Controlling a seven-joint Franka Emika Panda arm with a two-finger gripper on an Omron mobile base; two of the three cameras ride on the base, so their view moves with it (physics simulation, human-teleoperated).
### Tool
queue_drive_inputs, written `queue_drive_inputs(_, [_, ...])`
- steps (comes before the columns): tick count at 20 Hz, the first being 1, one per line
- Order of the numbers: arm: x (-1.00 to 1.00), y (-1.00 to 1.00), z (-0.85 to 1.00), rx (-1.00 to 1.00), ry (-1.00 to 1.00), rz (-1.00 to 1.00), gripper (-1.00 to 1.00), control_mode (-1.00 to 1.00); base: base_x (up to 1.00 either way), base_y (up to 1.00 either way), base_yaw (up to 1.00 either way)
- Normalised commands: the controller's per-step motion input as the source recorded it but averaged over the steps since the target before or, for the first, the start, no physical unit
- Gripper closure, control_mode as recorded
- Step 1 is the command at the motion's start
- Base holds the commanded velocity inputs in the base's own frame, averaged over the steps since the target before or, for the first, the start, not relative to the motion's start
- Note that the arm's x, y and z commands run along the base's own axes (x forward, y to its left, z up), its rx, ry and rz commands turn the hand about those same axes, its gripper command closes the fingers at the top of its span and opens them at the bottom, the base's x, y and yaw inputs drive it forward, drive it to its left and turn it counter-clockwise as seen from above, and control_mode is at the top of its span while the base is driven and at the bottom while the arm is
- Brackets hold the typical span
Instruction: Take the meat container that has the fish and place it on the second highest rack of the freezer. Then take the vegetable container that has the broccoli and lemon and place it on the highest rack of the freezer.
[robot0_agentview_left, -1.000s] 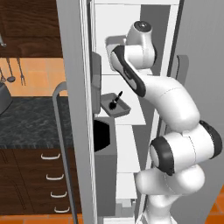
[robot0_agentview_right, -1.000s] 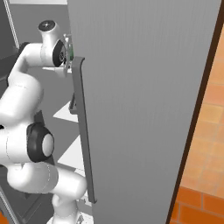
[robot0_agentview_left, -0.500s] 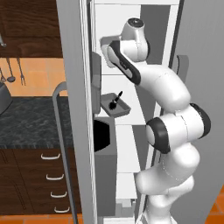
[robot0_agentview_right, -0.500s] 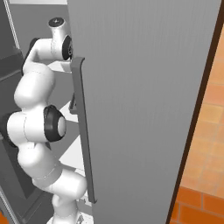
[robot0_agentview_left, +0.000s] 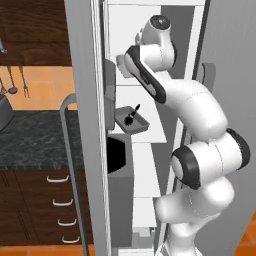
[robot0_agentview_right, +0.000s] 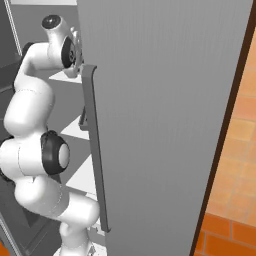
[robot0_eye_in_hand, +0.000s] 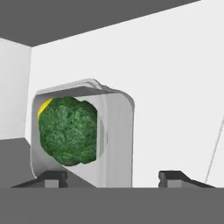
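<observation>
- Hand view: the claw (robot0_eye_in_hand: 113, 177) has its two tips set wide apart, with the vegetable container (robot0_eye_in_hand: 109, 131) between and just beyond them; the tips do not seem to press on it, so it looks released (contact itself cannot be told).
- The broccoli (robot0_eye_in_hand: 68, 130) fills the tray's far part, and a sliver of the lemon (robot0_eye_in_hand: 43, 107) peeps out behind it.
- Left base view: the arm reaches up into the freezer (robot0_agentview_left: 150, 100), its hand at the highest rack (robot0_agentview_left: 135, 86); the meat container (robot0_agentview_left: 131, 120) with the fish (robot0_agentview_left: 131, 117) already sits on the rack below.
- Judged from this, the second placing is in hand, near its end.
- The next move calls for drawing the claw straight back out without nudging the tray, and clear of the freezer door (robot0_agentview_right: 165, 110).
</observation>
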Motion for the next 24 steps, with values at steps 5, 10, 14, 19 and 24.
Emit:
queue_drive_inputs(5, [-1.00,0.00,0.09,0.00,-0.45,0.00,-1.00,-1.00,0.00,0.00,0.00])
queue_drive_inputs(10, [-1.00,0.00,0.58,0.00,-0.25,0.00,-1.00,-1.00,0.00,0.00,0.00])
queue_drive_inputs(14, [-1.00,0.00,0.32,0.00,0.10,-0.01,-1.00,-1.00,0.00,0.00,0.00])
queue_drive_inputs(19, [-1.00,0.00,-0.12,0.00,0.42,-0.06,-1.00,-1.00,0.00,0.00,0.00])
queue_drive_inputs(24, [-0.83,0.00,-0.56,0.00,0.63,-0.07,-1.00,-1.00,0.00,0.00,0.00])
